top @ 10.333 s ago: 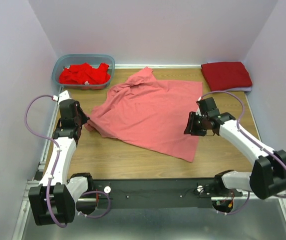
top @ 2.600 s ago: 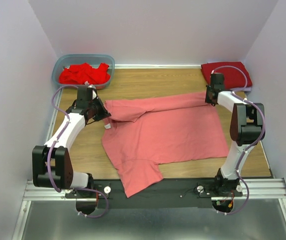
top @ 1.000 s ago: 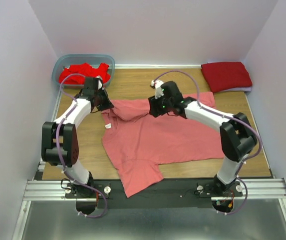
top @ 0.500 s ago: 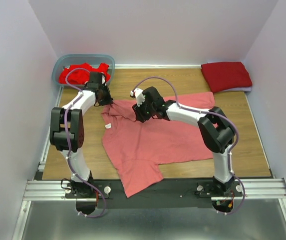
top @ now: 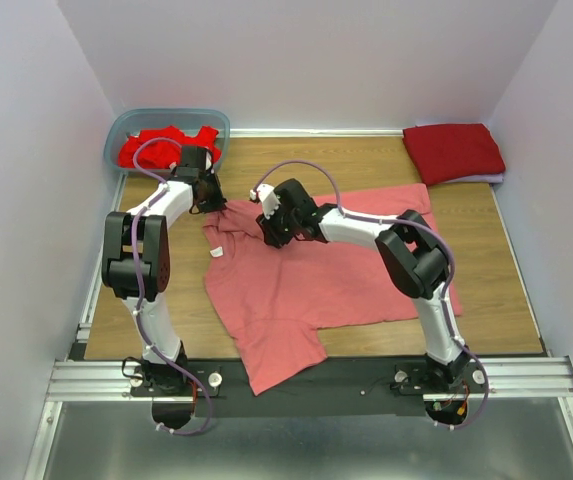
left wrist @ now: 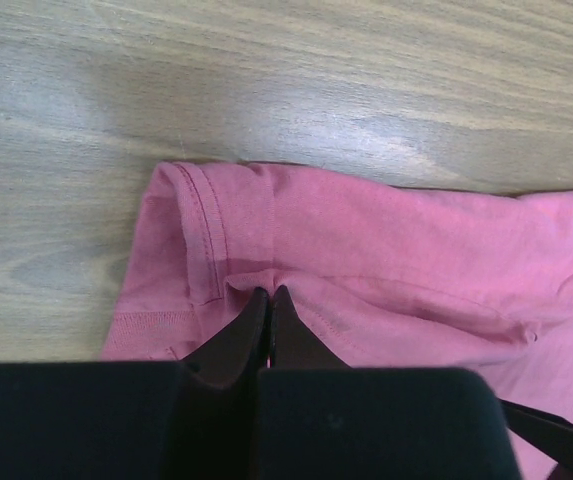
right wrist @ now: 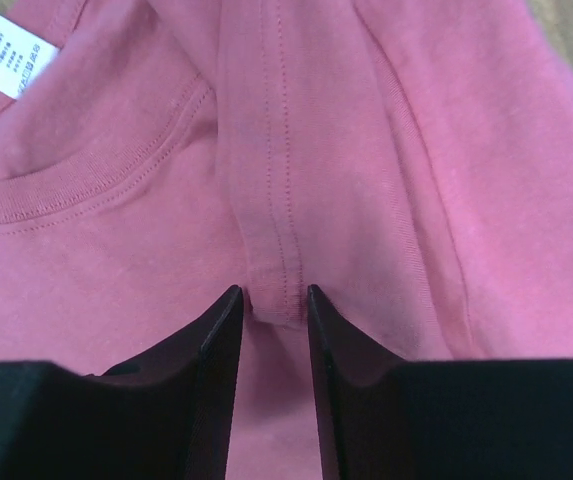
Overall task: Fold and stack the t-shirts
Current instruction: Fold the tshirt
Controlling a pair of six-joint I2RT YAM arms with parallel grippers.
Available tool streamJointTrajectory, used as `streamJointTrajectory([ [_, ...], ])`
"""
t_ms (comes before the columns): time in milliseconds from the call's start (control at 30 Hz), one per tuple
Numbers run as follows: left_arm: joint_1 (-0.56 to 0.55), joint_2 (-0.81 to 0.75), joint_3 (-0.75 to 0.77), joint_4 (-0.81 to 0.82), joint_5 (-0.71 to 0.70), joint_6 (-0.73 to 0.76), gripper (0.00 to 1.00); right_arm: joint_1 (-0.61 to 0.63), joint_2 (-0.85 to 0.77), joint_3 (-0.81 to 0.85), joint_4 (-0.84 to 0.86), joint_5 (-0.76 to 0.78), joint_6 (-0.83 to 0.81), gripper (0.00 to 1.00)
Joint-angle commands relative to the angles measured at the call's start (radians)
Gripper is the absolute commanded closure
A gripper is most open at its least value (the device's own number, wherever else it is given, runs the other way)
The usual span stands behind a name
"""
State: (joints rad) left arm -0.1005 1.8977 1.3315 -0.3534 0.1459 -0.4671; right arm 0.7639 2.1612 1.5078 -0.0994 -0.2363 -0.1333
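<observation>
Jaws of the left arm (top: 161, 215) are seen pressed together on a small pleat of the salmon-pink t-shirt (top: 336, 270). The pinch is made just beside the stitched sleeve hem (left wrist: 201, 235), at the garment's far-left corner. Bare wood of the worktop (top: 266, 160) is visible directly beyond that corner in the left wrist view.

Jaws of the right arm (top: 366, 228) are drawn in around a raised ridge of the same shirt. A stitched seam runs along this ridge, and the cloth fills the narrow gap between the two dark fingers (right wrist: 216, 340). The ribbed collar (right wrist: 86, 180) and a white label (right wrist: 6, 50) lie just to one side of that grip.

Both pairs of jaws are placed on the shirt's far edge, the left at its corner and the right near the neckline, a short way apart. The shirt is spread over the middle of the worktop, with its far edge folded over. One near portion is draped past the worktop's near edge onto the black rail (top: 366, 375).

Bright red t-shirts (top: 161, 148) are heaped in a blue-grey tub (top: 166, 117) at the far-left corner, close behind the left jaws. A folded crimson t-shirt (top: 453, 150) is set at the far-right corner, well apart from both arms.
</observation>
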Motion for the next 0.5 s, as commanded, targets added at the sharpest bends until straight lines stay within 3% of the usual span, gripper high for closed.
streamJointTrajectory([
  [0, -0.005, 0.014, 0.009, 0.019, -0.025, 0.018, 1.00, 0.011, 0.029, 0.017, 0.009, -0.037, -0.017, 0.62],
  [133, -0.005, 0.015, 0.003, 0.022, -0.026, 0.018, 1.00, 0.014, 0.040, 0.008, 0.009, -0.034, -0.019, 0.63],
  [467, -0.005, -0.008, 0.009, 0.011, -0.031, 0.022, 1.00, 0.014, 0.009, 0.003, -0.008, 0.000, -0.017, 0.95],
])
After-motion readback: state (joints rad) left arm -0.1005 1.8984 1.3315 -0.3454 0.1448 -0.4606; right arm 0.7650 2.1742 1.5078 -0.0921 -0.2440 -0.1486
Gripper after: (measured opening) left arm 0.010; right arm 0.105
